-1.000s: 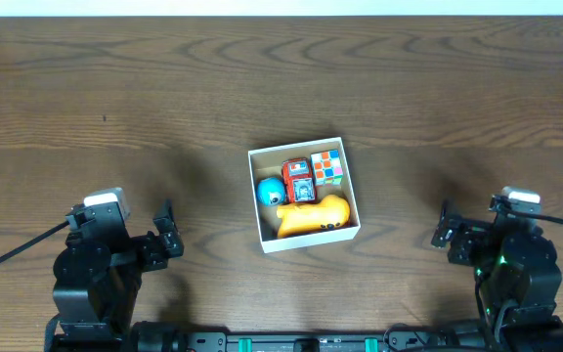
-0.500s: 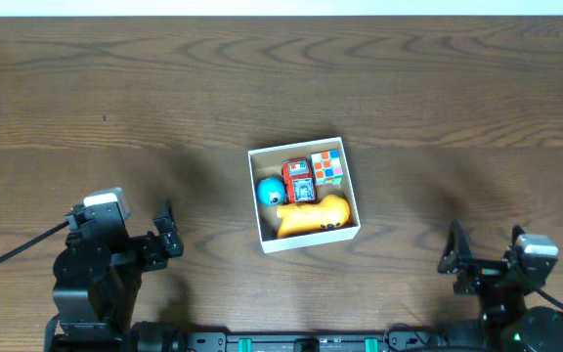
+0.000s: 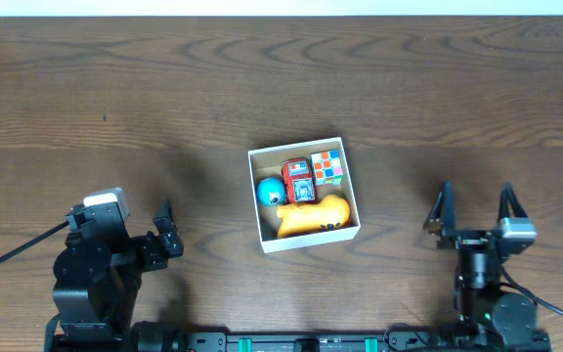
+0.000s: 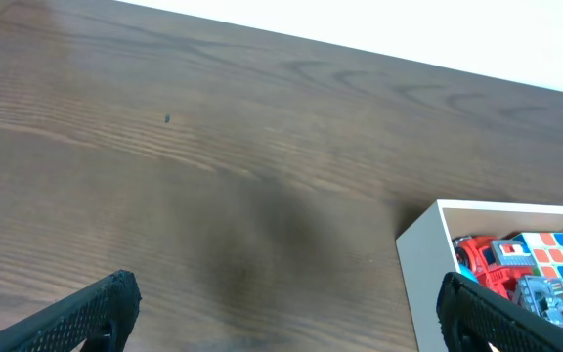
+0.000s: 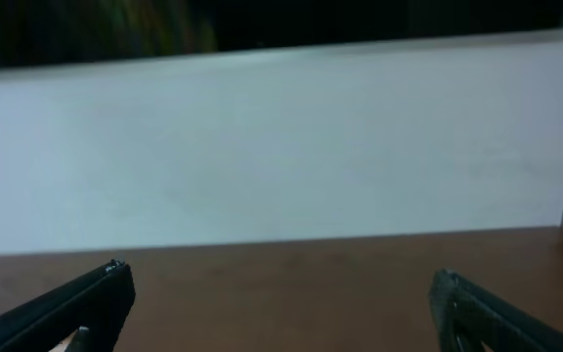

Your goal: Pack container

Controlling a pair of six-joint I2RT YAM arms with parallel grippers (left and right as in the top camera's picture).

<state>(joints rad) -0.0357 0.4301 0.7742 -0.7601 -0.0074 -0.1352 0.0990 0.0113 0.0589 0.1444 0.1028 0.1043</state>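
Brown wood grain runs across the table (image 3: 125, 88) that fills our overhead view. Near its middle stands the container (image 3: 311, 238), a square box with white walls, flat on the wood. It lies between our two grippers and touches neither.

Our left gripper (image 4: 286, 318) is raised over the near left part of the table. Its fingers are spread wide with nothing between them, and its wrist camera catches a corner of the container at the right.

Our right gripper (image 3: 475, 209) hangs to the right of the container, its fingers also wide apart and empty. Its blurred camera faces a pale wall (image 5: 281, 147) beyond the table.

Inside the container we see:
- a yellow toy (image 3: 313, 215) along the near wall
- a red toy (image 3: 299, 182) behind it
- a blue ball (image 3: 267, 192) at the left
- a coloured cube (image 3: 327, 167) in the far right corner
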